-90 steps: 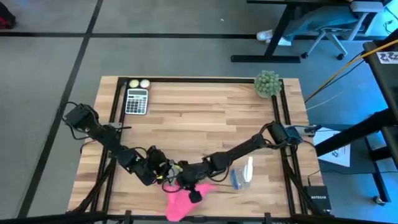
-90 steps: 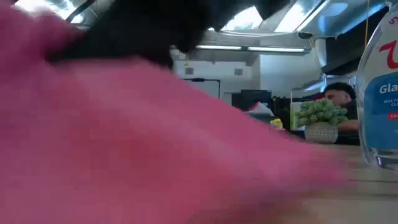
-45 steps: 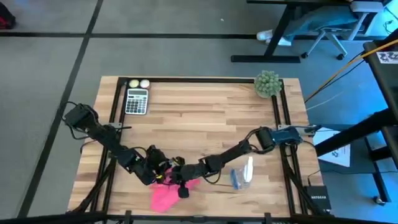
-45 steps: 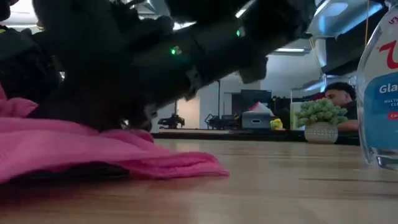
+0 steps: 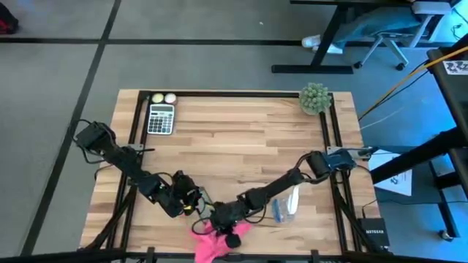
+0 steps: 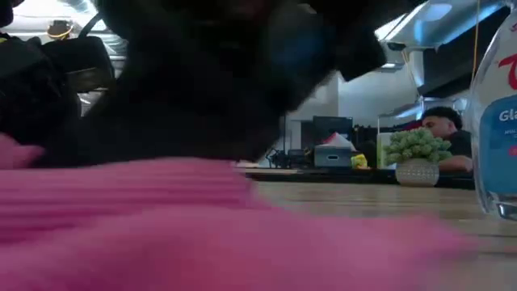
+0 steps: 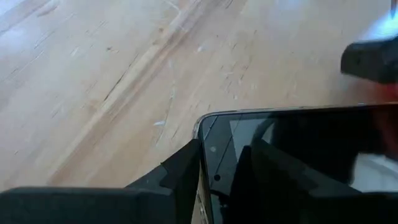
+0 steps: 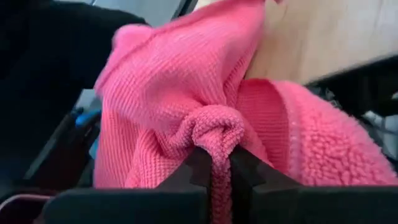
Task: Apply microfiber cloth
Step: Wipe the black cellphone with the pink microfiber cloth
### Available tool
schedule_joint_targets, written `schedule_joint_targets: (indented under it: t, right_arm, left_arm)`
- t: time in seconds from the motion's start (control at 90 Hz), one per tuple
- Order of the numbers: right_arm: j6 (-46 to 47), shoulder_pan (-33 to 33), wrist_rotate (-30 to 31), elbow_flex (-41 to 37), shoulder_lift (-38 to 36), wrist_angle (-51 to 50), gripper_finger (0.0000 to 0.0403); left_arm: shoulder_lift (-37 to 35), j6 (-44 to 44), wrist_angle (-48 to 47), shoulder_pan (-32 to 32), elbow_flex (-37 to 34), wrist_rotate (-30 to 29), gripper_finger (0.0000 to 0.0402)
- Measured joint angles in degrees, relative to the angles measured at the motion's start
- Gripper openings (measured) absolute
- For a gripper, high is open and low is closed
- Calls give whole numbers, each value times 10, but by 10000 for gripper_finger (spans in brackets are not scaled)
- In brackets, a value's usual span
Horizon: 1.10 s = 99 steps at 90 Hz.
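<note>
The bright pink microfiber cloth (image 5: 208, 245) lies bunched near the table's near edge and fills the bottom of the low view (image 6: 202, 234). My right gripper (image 5: 231, 235) is above it, shut on a gathered fold (image 8: 214, 134). Just to its left my left gripper (image 5: 194, 207) is shut on a black phone (image 7: 298, 149). In the high view the phone shows as a grey slab between the grippers. My left gripper holds the phone at one end, beside a corner (image 7: 208, 134). One finger (image 7: 180, 171) lies against the phone's outer edge and the other dark finger (image 7: 264, 165) lies over the glass face. Whether the phone rests on the table I cannot tell. My right gripper pinches a bunched fold of the cloth (image 8: 214, 134) between its two fingers (image 8: 198, 163), several layers gathered together. It comes from above, slanting down from the table's right. The cloth spreads slack in front of the fingers, and its lower part lies on the table.
A clear spray bottle (image 5: 285, 207) lies just right of the right arm's forearm and stands close in the low view (image 6: 497, 113). A calculator (image 5: 161, 118) and two small balls (image 5: 163, 98) sit at the far left, a potted plant (image 5: 314, 98) at the far right. A person (image 6: 443, 133) sits beyond the table.
My right gripper has dragged the cloth toward the table's left, up against the left gripper, and then back toward the right and the near edge. The cloth has slid along with it, staying bunched. The left arm has kept still.
</note>
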Motion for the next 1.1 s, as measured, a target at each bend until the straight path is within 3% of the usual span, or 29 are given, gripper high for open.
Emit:
schedule_joint_targets:
  t: [0.111, 0.256, 0.344, 0.5, 0.678, 0.867, 1.1]
  right_arm:
    - [-37, -7, 17, -3, -30, -18, 3]
    - [-70, -28, 104, 2, -60, -5, 3]
    - [-71, -43, 155, 0, -54, -15, 3]
    - [-61, -66, 190, 1, -18, 3, 3]
    - [-21, -74, 149, 4, 15, 23, 3]
    - [-21, -43, 150, 5, 15, 5, 3]
    - [-6, -17, 40, 4, -2, -48, 3]
  left_arm:
    - [0, 0, 2, 0, -1, -2, 128]
    - [0, 1, 1, 0, 0, 0, 128]
    - [0, -1, 1, 0, 0, -1, 128]
    - [0, 0, 1, 0, 0, -1, 128]
    - [0, 1, 1, 0, 0, 0, 128]
    - [0, -1, 9, -1, 1, 8, 128]
    - [0, -1, 8, -1, 1, 10, 128]
